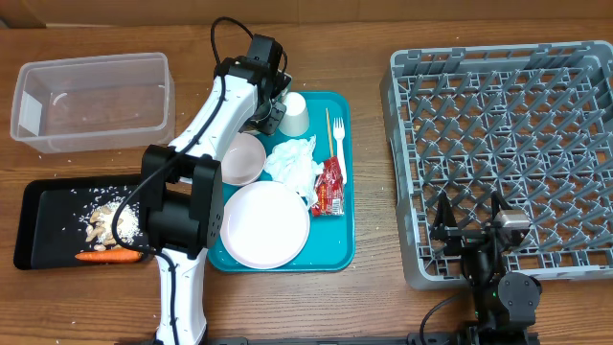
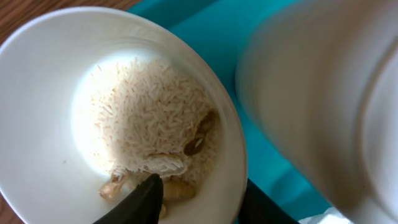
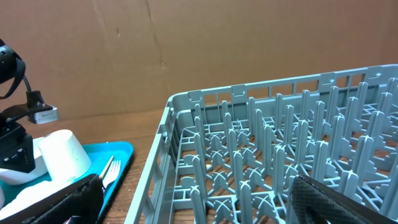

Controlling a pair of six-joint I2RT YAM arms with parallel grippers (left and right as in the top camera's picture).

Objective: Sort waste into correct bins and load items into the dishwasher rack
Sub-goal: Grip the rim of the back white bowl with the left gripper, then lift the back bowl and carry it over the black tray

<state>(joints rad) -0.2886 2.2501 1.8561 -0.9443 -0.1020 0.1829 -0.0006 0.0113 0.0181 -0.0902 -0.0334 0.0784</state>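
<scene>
Left jaws: parted and straddling the rim of a bowl (image 2: pixel 62 93) that holds rice (image 2: pixel 143 118) and beige bits. One finger (image 2: pixel 140 202) is inside the bowl and the other outside. A gap shows between the inner finger and the rim, so nothing is clamped yet. Judged purpose: a rim hold lets the bowl be carried and tipped.

Right jaws: wide apart, empty, raised over the left part of the dishwasher rack (image 3: pixel 261 155). Judged idle while the left arm works.

Worktop, left to right:
- **Clear tub (image 1: pixel 27 115):** nothing discernible inside.
- **Black tray (image 1: pixel 48 216):** food scraps (image 1: pixel 110 222) and the carrot (image 1: pixel 107 256) lie in it. It appears to serve as the food-waste bin, and is the likely destination for the rice.
- **Teal tray (image 1: pixel 337 251):**
  - It carries the second bowl (image 1: pixel 241 158), plate (image 1: pixel 265 225), napkin (image 1: pixel 292 161), red wrapper (image 1: pixel 330 187), chopsticks (image 1: pixel 328 129) and fork (image 1: pixel 339 144).
  - The cup (image 1: pixel 295 113) sits just beside the left jaws.
  - Napkin and wrapper are unsorted, judged bound for the tub.
- **Rack:** no dishes loaded. In my judgement the bowl should be cleared of food before racking.
</scene>
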